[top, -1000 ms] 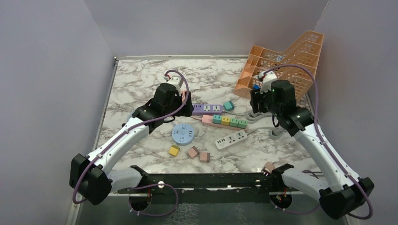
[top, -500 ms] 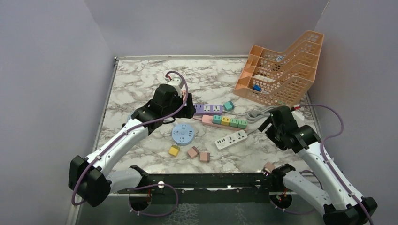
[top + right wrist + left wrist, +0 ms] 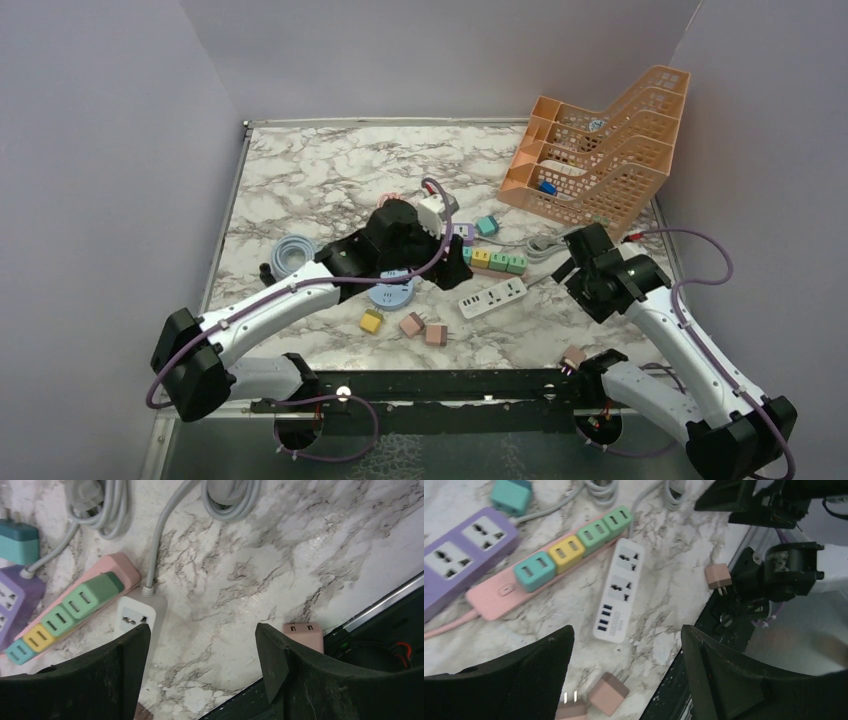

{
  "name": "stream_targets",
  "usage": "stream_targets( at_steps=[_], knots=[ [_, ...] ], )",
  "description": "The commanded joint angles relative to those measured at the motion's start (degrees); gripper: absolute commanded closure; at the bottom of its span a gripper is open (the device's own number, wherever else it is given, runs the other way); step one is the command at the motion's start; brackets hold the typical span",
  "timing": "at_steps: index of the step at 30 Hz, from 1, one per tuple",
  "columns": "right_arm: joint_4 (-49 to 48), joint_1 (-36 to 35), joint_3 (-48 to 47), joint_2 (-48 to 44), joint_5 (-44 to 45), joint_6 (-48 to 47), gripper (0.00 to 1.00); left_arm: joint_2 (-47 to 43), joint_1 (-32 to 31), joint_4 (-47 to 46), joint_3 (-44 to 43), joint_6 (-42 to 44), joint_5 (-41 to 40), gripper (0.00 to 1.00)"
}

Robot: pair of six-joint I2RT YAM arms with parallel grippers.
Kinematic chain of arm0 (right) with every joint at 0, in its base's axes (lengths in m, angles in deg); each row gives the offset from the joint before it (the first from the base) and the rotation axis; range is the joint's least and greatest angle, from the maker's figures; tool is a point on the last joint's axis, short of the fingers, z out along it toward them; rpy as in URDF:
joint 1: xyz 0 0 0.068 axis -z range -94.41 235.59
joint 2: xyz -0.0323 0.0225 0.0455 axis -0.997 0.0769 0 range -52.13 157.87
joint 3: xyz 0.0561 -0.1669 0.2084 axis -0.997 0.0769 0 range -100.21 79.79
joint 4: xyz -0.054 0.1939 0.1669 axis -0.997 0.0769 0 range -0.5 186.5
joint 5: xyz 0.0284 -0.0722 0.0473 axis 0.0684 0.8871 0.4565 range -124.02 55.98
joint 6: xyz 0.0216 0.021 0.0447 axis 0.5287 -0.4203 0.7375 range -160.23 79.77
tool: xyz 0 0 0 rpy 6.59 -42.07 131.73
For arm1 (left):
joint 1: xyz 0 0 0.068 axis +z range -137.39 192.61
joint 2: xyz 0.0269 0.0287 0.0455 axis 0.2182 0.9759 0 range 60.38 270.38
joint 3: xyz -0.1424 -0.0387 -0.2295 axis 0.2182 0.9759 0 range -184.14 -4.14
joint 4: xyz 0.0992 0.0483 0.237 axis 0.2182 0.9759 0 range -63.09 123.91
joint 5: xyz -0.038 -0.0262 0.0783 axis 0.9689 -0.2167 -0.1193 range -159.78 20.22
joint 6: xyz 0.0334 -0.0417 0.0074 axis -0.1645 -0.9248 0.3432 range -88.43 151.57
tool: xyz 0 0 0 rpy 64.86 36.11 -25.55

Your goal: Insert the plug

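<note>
- On the near edge of the marble-patterned tabletop (image 3: 320, 180), beside the right arm's base: small pink plug (image 3: 573, 356), lying loose, well apart from every strip.
- Slightly farther, left of centre: yellow cube plug (image 3: 371, 321), then a pink cube plug (image 3: 411, 323) with a second pink cube plug (image 3: 436, 334) just beside it, all loose.
- Beyond those: white plastic power strip (image 3: 492, 297), lying slantwise, grey cord at its far end.
- Above the near half of that strip: left end effector (image 3: 625, 635), jaws wide apart, gripping nothing.
- To the right, over bare marble near the strip's corded end: right end effector (image 3: 202, 627), jaws likewise spread, nothing between them.
- Partly under the left arm: round pale-blue socket hub (image 3: 388, 293).
- Farther back: pink power strip with teal, yellow and green socket blocks (image 3: 495, 261), and just beside it a purple power strip (image 3: 459, 555).
- Near the purple strip's right end: teal plug (image 3: 486, 226).
- Far left: coiled grey-blue cable (image 3: 292, 252).
- Far right corner: orange mesh plastic rack (image 3: 600, 150).
</note>
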Motion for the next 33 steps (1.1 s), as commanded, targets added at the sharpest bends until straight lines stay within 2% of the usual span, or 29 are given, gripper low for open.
stream_targets(
  at_steps=[1,5,11,16,24,33],
  knots=[
    [-2.04,0.15,-4.61,-1.51,2.64,-0.49,0.24,6.50,-6.96,-9.40,-2.28,0.12,1.40,0.20],
    [-1.09,0.17,-7.75,-3.15,2.97,0.52,0.27,13.96,-14.17,-13.22,-6.04,-1.84,-5.50,0.20],
    [1.32,0.20,-14.33,-6.01,2.46,2.78,0.31,23.38,-24.03,-26.83,-5.50,-5.15,-14.97,0.18],
    [1.48,0.17,-19.33,-8.22,-0.37,2.34,0.32,34.88,-30.27,-27.48,-12.60,-4.09,-20.44,0.18],
    [2.66,0.23,-20.12,-12.59,-3.21,1.71,0.34,46.21,-33.06,-26.85,-21.06,-3.00,-19.08,0.30],
    [2.67,0.16,-19.79,-14.08,-4.28,0.32,0.35,51.82,-33.42,-27.29,-24.66,0.95,-12.90,0.32]
  ],
)
